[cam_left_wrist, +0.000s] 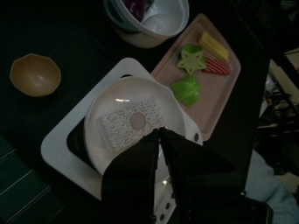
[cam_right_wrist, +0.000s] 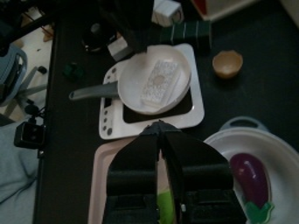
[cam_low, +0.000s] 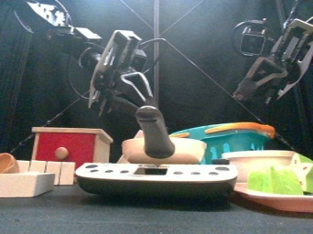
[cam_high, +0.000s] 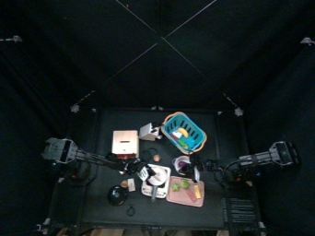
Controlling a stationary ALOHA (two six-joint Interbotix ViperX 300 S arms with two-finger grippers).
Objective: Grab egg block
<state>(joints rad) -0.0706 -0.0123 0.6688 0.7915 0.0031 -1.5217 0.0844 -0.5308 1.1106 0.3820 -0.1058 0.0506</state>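
I cannot pick out the egg block for certain. A small white block (cam_high: 149,130) stands between the red wooden box (cam_high: 124,141) and the teal basket (cam_high: 185,131); it also shows in the right wrist view (cam_right_wrist: 167,10). My left gripper (cam_left_wrist: 158,133) hangs shut and empty above the pan (cam_left_wrist: 131,118) on the white scale (cam_left_wrist: 70,144). My right gripper (cam_right_wrist: 162,131) is shut with nothing in it, raised above the pink tray (cam_right_wrist: 111,166) and the white bowl (cam_right_wrist: 239,144). Both hang well above the table in the front view: left gripper (cam_low: 108,96), right gripper (cam_low: 247,90).
The pink tray (cam_left_wrist: 216,74) carries green and yellow vegetable pieces. A purple piece lies in the white bowl (cam_left_wrist: 163,22). A small brown bowl (cam_left_wrist: 33,73) sits near the scale. Pale blocks (cam_low: 25,178) lie at the front left.
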